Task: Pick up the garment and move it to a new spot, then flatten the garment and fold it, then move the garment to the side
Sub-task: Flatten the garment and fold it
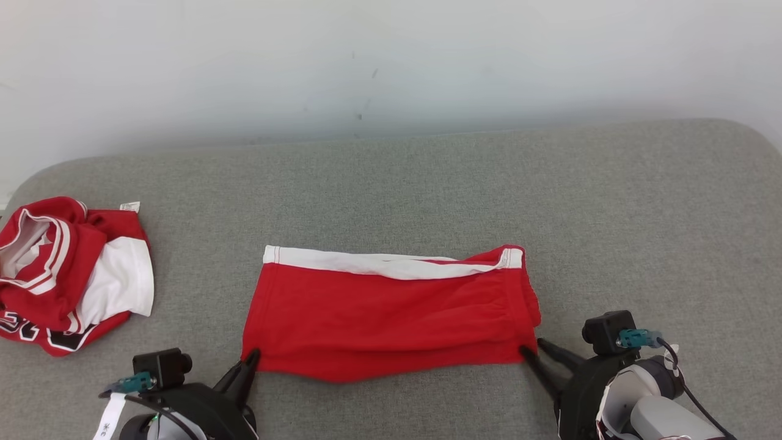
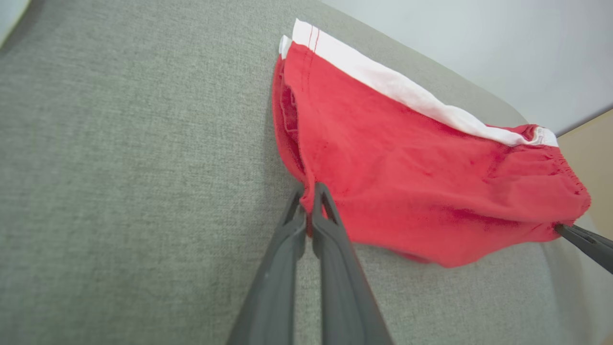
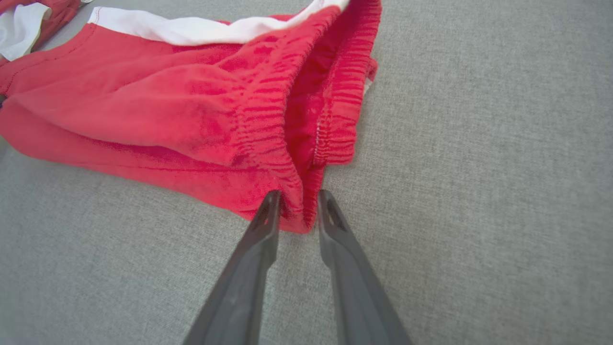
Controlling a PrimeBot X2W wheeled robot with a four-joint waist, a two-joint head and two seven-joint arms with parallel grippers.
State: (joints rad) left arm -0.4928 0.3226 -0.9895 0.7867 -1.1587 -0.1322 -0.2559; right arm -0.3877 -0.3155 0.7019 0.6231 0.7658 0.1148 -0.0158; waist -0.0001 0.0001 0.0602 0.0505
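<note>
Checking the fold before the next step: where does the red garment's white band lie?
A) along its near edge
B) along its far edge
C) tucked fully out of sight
B: the white band runs along the far edge of the red garment in the head view.

No text is legible: the crumpled jersey (image 1: pixel 58 275) shows fold-broken black-and-white characters (image 1: pixel 27 330), and its white tag (image 1: pixel 129 206) is too small.

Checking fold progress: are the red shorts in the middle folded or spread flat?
Folded: the red shorts lie doubled over, with stacked layers showing along the near edge and at the gathered waistband end.
</note>
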